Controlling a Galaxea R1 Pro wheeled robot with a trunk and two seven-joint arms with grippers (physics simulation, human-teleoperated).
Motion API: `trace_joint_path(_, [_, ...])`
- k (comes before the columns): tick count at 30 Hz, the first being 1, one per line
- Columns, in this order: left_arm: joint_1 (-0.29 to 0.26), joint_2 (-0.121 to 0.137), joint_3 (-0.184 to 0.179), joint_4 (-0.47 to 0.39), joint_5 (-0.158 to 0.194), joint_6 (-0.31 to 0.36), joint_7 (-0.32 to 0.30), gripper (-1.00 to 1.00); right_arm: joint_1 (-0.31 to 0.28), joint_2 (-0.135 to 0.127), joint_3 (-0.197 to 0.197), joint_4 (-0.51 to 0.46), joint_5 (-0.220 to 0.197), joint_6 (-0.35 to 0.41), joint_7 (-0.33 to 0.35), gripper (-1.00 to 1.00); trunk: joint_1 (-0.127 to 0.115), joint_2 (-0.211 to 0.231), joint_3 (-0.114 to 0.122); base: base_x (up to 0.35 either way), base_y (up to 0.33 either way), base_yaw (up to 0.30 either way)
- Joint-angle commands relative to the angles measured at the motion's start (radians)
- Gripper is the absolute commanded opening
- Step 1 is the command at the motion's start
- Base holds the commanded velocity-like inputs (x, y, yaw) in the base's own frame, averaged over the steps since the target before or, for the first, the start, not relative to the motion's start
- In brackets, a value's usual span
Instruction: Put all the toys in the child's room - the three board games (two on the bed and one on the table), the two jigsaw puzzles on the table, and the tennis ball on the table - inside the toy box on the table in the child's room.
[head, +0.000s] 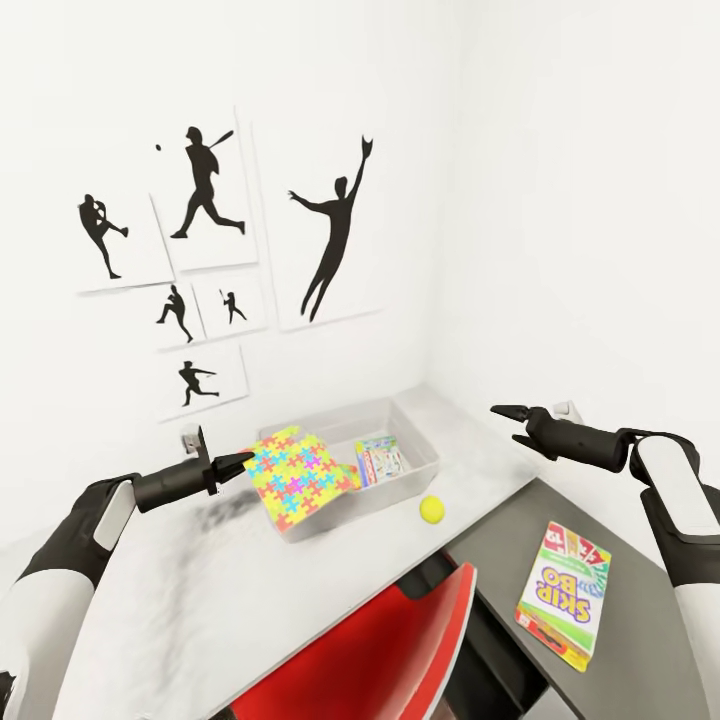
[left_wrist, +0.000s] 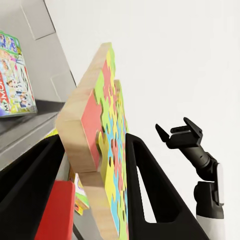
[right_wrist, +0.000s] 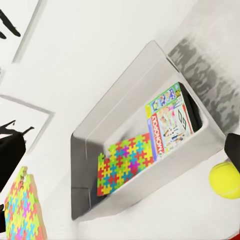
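Jaws of your left gripper (head: 243, 461) clamp the jigsaw puzzle (head: 300, 472) at the toy box's (head: 425, 452) nine o'clock rim; release early and it tips onto the counter (head: 180, 590). Right gripper's (head: 508, 412) jaws: open and empty.

In the head view the held jigsaw puzzle (head: 298, 474) covers the toy box's (head: 425, 445) near left corner and part of its floor, so what lies under it there cannot be told. The print on the board game (head: 381, 459) inside the box reads MONOPOLY. The red chair (head: 400, 650) is cut by the lower edge. In the right wrist view the tennis ball (right_wrist: 225, 181) is partly covered by a dark finger (right_wrist: 233, 150) of the right pincer, itself cut off at the edge.
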Motion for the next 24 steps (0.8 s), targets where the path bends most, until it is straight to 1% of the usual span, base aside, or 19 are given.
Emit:
trace_joint_path(1, [-0.001,0.0,0.001,0.001,-0.001,0.004,-0.004,-1.0,-0.001,0.0,-0.001,-0.001,-0.005,0.004,-0.005,1.0,0.001,-0.002,-0.002,0.014,0.0,0.171])
trace_joint_path(7, [-0.001,0.0,0.001,0.0,-0.001,0.004,-0.004,-1.0,-0.001,0.0,-0.001,0.0,-0.006,0.004,-0.005,1.0,0.001,-0.002,-0.002,0.005,0.0,0.058])
trace_joint_path(24, [-0.001,-0.002,0.001,-0.001,0.0,0.001,-0.005,-1.0,-0.001,-0.002,-0.001,-0.001,-0.007,0.004,-0.003,1.0,0.001,-0.002,-0.002,0.034,-0.005,0.003])
